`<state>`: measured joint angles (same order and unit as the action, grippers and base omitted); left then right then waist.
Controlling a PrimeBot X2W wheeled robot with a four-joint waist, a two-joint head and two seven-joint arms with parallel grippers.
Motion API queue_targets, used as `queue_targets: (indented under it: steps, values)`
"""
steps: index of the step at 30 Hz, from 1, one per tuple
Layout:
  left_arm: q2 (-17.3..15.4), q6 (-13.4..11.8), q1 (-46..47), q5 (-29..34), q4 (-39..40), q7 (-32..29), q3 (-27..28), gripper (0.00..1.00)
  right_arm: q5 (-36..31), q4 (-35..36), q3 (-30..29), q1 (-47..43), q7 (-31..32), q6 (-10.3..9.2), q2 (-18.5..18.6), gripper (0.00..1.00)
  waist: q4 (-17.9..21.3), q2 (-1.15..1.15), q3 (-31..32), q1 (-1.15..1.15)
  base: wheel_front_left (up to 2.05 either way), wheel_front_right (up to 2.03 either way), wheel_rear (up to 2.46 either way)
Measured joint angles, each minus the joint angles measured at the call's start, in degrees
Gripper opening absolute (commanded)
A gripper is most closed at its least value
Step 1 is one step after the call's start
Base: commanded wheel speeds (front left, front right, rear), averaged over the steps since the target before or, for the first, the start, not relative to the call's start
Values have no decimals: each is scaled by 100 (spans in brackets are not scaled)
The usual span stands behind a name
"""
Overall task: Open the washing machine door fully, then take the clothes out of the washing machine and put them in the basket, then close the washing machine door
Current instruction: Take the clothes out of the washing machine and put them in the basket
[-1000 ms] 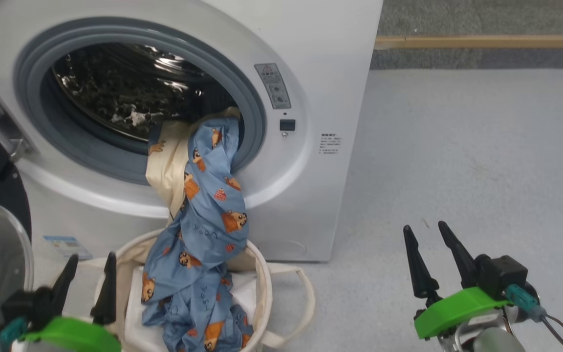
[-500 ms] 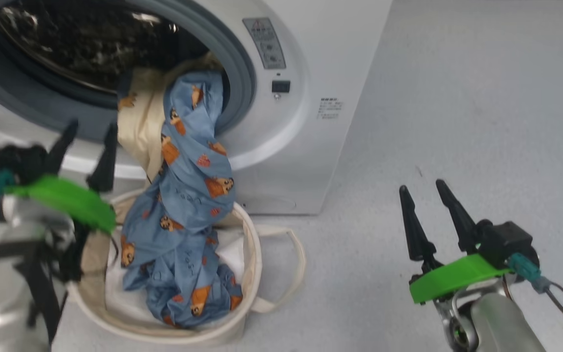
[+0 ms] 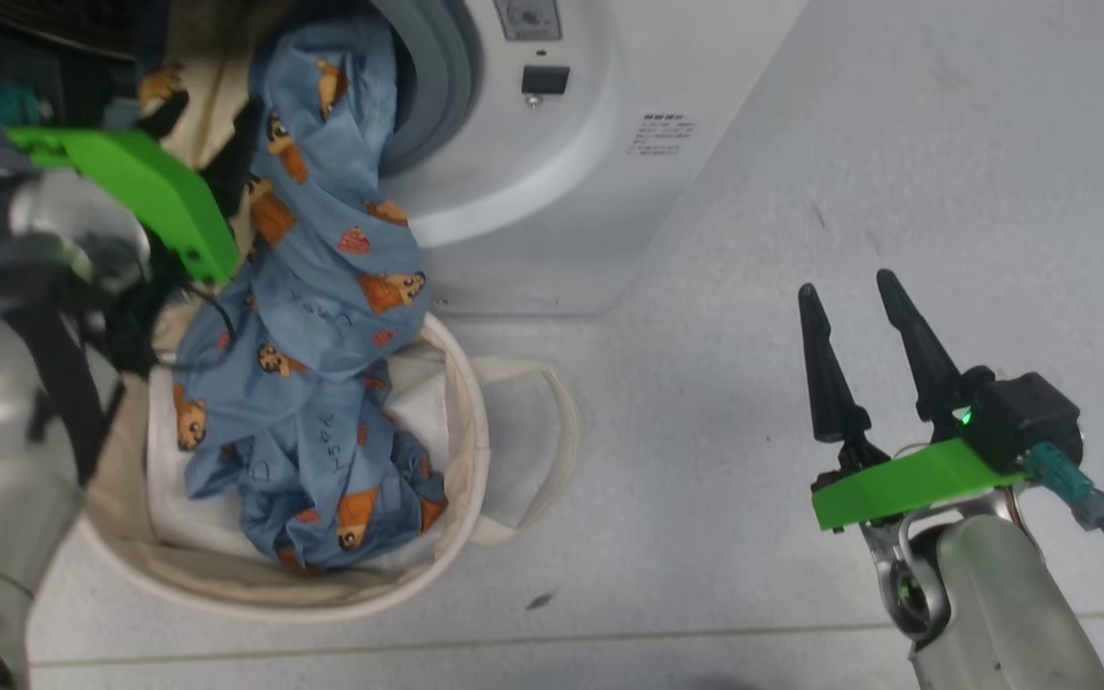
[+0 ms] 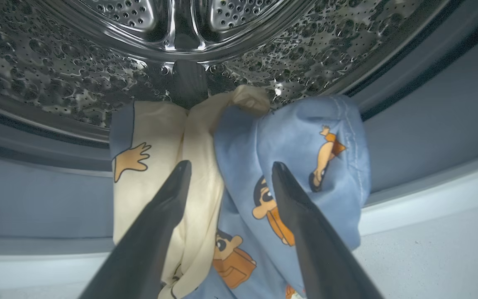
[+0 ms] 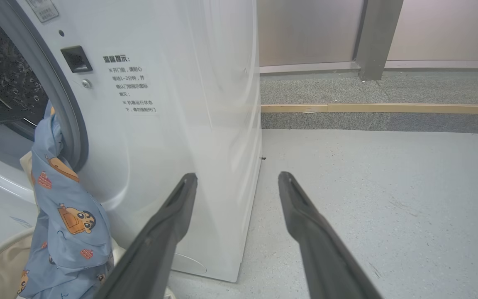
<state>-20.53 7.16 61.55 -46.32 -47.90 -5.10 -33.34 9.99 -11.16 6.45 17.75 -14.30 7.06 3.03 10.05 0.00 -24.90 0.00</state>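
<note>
The clothes (image 3: 322, 268), blue fabric with cartoon figures in orange-brown and a cream part, hang from the washing machine (image 3: 609, 192) mouth down into the cream basket (image 3: 475, 422). My left gripper (image 3: 202, 125) is up at the mouth. In the left wrist view it (image 4: 229, 166) is open, one finger over the cream fold, the other over the blue fold of the clothes (image 4: 305, 137), with the steel drum (image 4: 181, 41) behind. My right gripper (image 3: 847, 287) is open and empty over the floor, right of the machine (image 5: 189, 104). The washing machine door is out of view.
Grey floor (image 3: 897, 144) spreads to the right of the machine and basket. The basket's loop handle (image 3: 552, 422) lies on the floor. In the right wrist view a wooden strip (image 5: 380, 109) and a grey post (image 5: 374, 37) stand at the far wall.
The head camera has tilted down, shifting the whole picture. My left gripper has moved from beside the basket to the clothes at the drum mouth, still open. The right gripper has stayed open.
</note>
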Motion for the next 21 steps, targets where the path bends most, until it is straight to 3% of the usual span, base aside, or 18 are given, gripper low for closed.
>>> queue_targets:
  steps: [6, 11, 21]
  values:
    - [-138, 0, 886, -409, -426, -508, -424, 100, 0, 100, -11, 121, 0, 0, 0, 100, 57, 0, -428, 0, 0, 0, 0]
    - [-41, 0, 1494, -688, -780, -730, -647, 100, -35, 147, -51, 188, 0, 0, 0, 100, 64, 0, -717, 0, 0, 0, 0]
    - [175, 0, 1776, -1022, -1395, -1029, -1121, 100, -40, 282, -123, 344, 0, 0, 0, 100, 65, 0, -1035, 1, 0, 0, 0]
